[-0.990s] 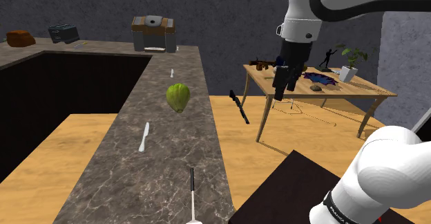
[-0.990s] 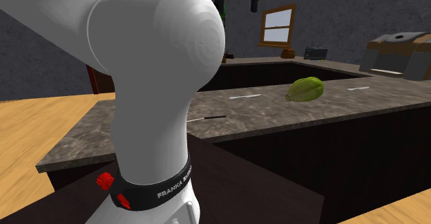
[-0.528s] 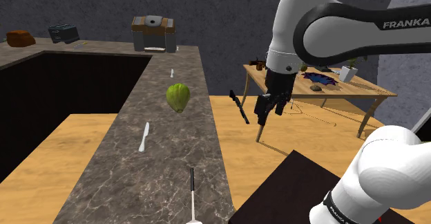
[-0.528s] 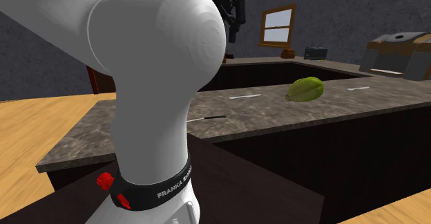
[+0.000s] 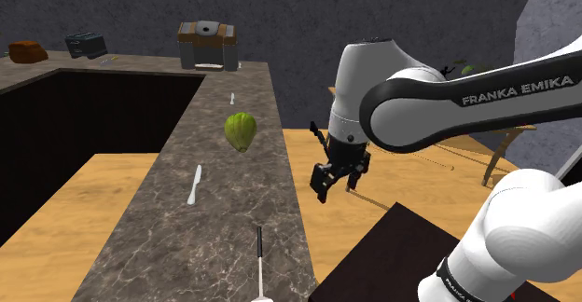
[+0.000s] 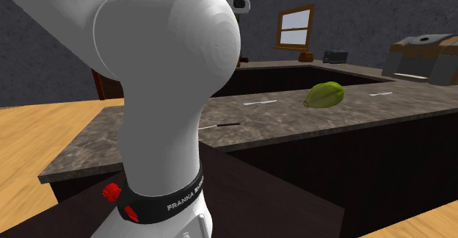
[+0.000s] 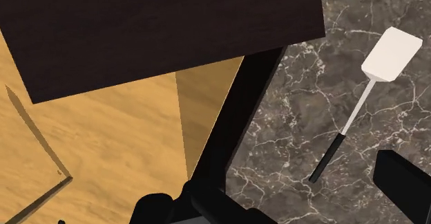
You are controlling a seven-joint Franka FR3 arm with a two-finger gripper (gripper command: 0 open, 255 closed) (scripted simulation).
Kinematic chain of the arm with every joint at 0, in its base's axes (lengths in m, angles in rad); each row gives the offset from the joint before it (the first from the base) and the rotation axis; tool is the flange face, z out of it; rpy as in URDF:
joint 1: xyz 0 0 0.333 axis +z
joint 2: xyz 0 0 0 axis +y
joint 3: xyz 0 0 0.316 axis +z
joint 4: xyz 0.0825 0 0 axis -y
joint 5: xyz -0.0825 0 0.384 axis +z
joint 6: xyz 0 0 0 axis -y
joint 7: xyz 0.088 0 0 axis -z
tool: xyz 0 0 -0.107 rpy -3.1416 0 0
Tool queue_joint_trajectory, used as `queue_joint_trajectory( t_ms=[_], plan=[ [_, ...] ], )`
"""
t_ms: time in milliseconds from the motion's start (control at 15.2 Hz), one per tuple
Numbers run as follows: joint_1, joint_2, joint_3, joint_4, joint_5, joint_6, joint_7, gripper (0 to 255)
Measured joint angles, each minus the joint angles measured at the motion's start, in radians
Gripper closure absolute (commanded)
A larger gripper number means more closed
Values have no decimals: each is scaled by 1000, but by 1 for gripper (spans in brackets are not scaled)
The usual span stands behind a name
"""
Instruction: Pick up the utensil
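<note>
Lowered toward frame centre since a second ago, gripper (image 5: 323, 183) with fingers apart, clasping nothing, just off the marble counter's (image 5: 224, 240) edge, spatula (image 5: 260, 263) flat on counter, lower centre.

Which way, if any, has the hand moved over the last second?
Yes. In the shoulder view the hand has dropped and swung left, closing on the marble counter's right edge.
</note>
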Motion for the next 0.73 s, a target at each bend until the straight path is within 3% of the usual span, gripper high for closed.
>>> queue_joint_trajectory(
  t_ms=[396, 594, 726],
  plan=[
    [-35, 210, 167, -10, 37, 252, 203, 0],
    [-87, 356, 272, 22, -5, 379, 344, 0],
    [-139, 460, 342, 44, -75, 462, 459, 0]
  ],
)
